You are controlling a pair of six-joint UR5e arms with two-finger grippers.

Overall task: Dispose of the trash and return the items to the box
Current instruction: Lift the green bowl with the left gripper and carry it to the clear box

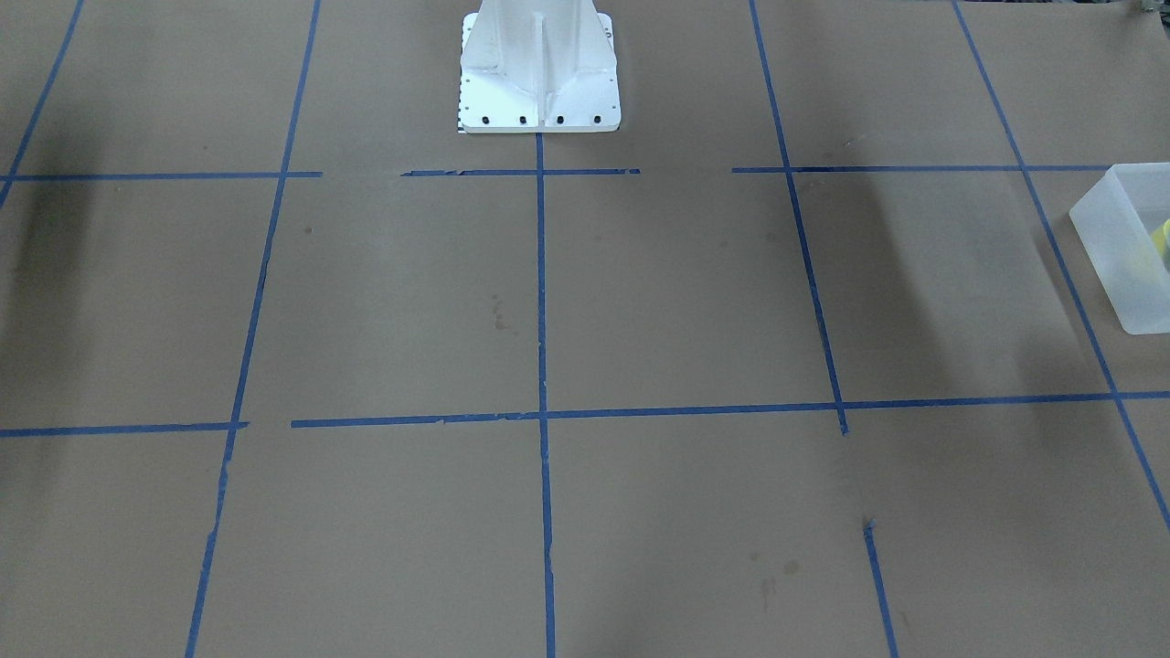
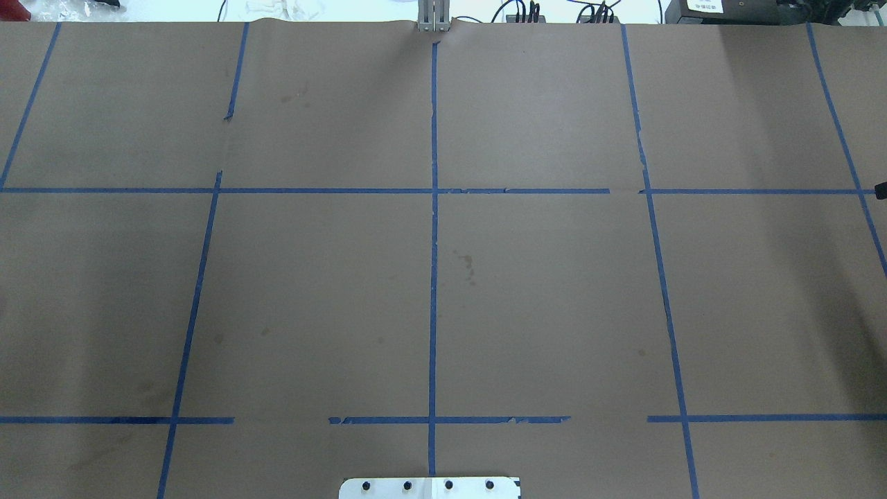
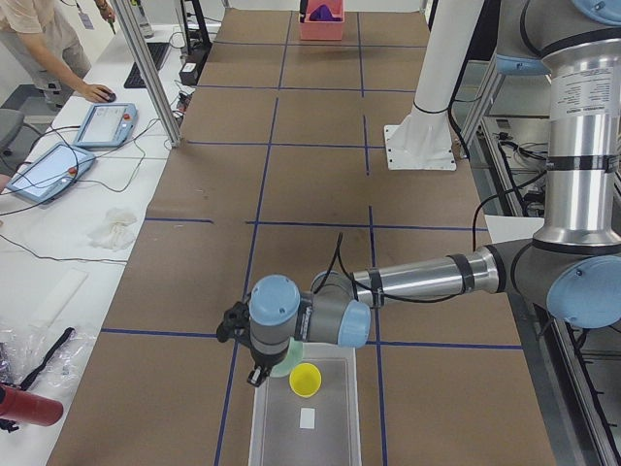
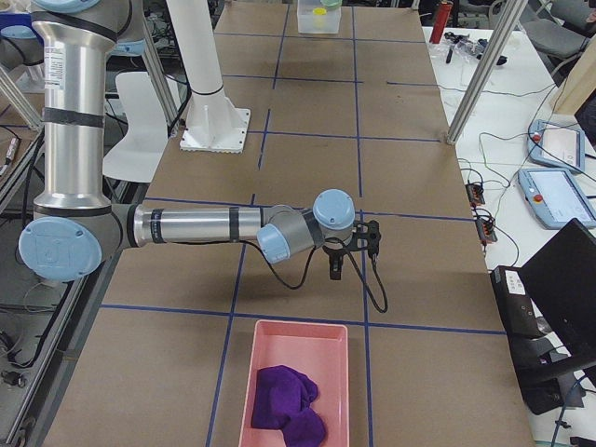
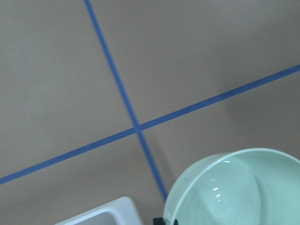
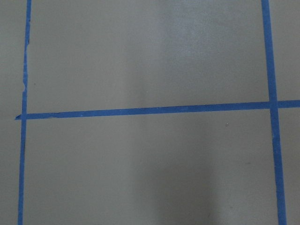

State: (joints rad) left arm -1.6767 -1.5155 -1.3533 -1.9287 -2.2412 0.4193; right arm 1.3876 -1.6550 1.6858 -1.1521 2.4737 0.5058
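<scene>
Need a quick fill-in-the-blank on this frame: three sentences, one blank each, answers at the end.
1. The cup inside the clear bin is ____ in colour.
2. The pink tray holds a crumpled ____ cloth.
3. The pale green bowl fills the lower corner of the ____ wrist camera's picture.

Missing words: yellow; purple; left.

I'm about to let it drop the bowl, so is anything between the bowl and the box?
Nothing visible does. The mint-green bowl, at the left gripper, hangs at the rim of the box; the yellow cup sits inside, with bare floor beside it.
</scene>
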